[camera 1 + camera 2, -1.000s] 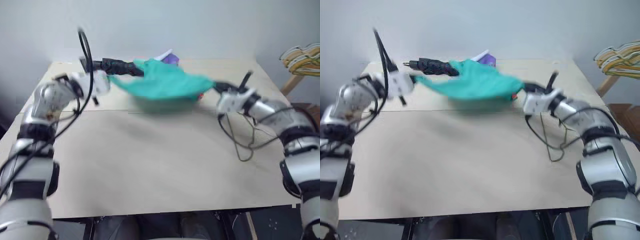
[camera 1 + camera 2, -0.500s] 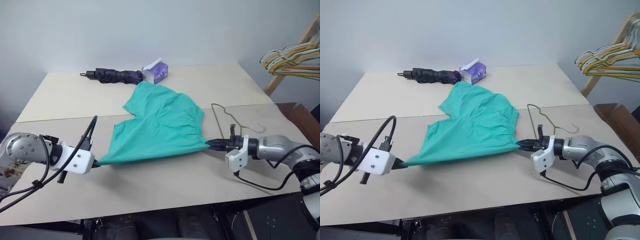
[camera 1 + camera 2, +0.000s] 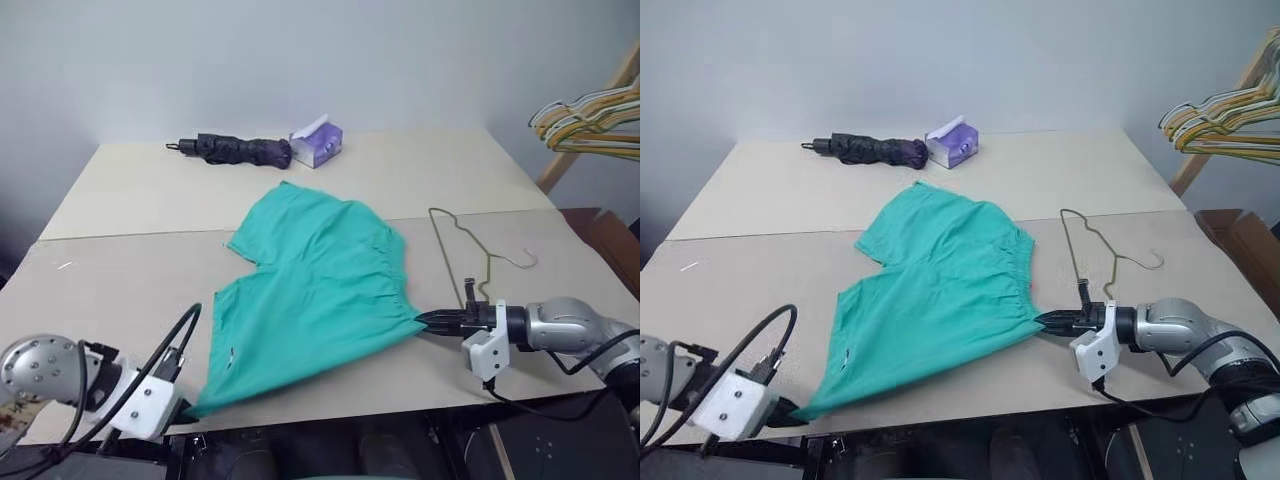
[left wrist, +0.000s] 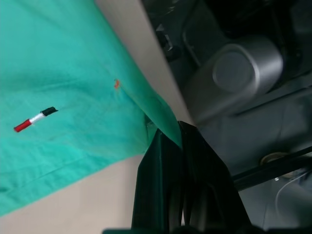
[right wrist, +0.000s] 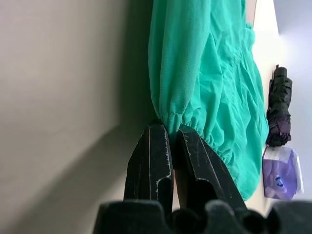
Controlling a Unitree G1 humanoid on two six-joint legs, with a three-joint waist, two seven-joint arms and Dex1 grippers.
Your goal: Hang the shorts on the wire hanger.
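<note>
the shorts (image 3: 315,280) lie spread flat across the middle of the tabletop (image 3: 130,190), one leg corner running right out to the near edge on the left. there the left pincer (image 4: 178,139) is pressed together on that corner of cloth, at the tabletop's rim with the dark gap below the tabletop just beside it. the right pincer (image 3: 1052,320) pinches the gathered waistband end of the shorts, low over the tabletop and close to the near edge on the right.

the wire hanger (image 3: 470,250) lies flat just right of the shorts, apart from the cloth, its hook pointing toward the right edge. the strip of bare tabletop between the hanger and the right pincer is narrow.

far back, well apart from the shorts, a folded dark umbrella (image 3: 235,150) lies beside a purple tissue box (image 3: 318,145). the far left side of the tabletop is bare. a bunch of coloured hangers (image 3: 590,115) hangs off a wooden stand beyond the right edge.
</note>
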